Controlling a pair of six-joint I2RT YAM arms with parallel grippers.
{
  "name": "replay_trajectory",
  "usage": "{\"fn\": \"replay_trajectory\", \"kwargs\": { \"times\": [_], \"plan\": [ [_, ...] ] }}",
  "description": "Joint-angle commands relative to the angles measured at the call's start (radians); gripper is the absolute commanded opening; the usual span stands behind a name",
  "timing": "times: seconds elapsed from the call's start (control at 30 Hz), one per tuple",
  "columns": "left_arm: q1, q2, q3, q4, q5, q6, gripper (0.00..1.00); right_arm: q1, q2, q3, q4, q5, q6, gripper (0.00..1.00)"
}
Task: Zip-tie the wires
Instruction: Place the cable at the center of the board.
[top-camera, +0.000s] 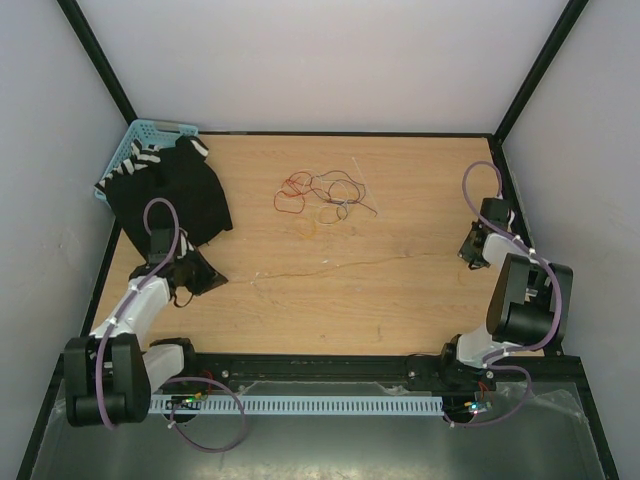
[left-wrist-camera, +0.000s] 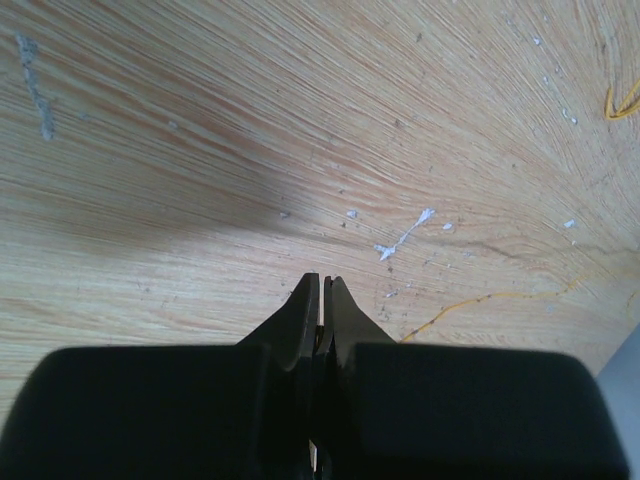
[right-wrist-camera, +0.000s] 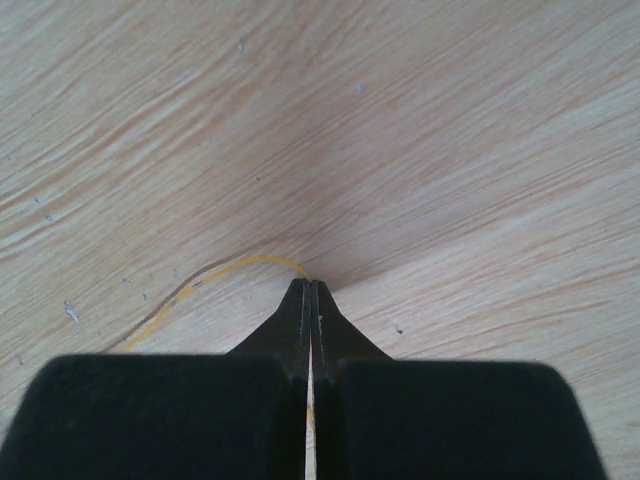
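Left claw (left-wrist-camera: 322, 280) and right claw (right-wrist-camera: 312, 285) sit closed over wooden table (top-camera: 400, 200), white walls (top-camera: 320, 60) around.

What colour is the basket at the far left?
The basket is light blue; the top external view shows it.

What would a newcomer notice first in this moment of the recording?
A loose tangle of red, brown and orange wires lies at the far middle of the wooden table. At the far left corner a black cloth with striped trim drapes over a light blue basket. The left gripper and right gripper sit at opposite sides, jaws shut, away from the tangle.
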Motion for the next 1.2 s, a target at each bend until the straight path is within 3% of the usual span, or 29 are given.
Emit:
{"fn": "replay_trajectory", "kwargs": {
  "times": [0.0, 0.2, 0.9, 1.17],
  "plan": [
    [-0.003, 0.029, -0.012, 0.049, -0.020, -0.012, 0.00, -0.001, 0.046, -0.018, 0.043, -0.045, -0.022, 0.00],
    [-0.034, 0.065, -0.030, 0.078, -0.074, -0.032, 0.00, -0.002, 0.080, -0.016, 0.053, -0.073, -0.031, 0.01],
    [-0.176, 0.216, 0.016, 0.123, -0.258, -0.030, 0.00, 0.017, -0.053, -0.046, 0.044, -0.301, -0.028, 0.40],
    [-0.179, 0.232, 0.059, 0.115, -0.288, -0.017, 0.12, 0.028, -0.119, -0.034, 0.007, -0.363, -0.044, 0.62]
  ]
}}
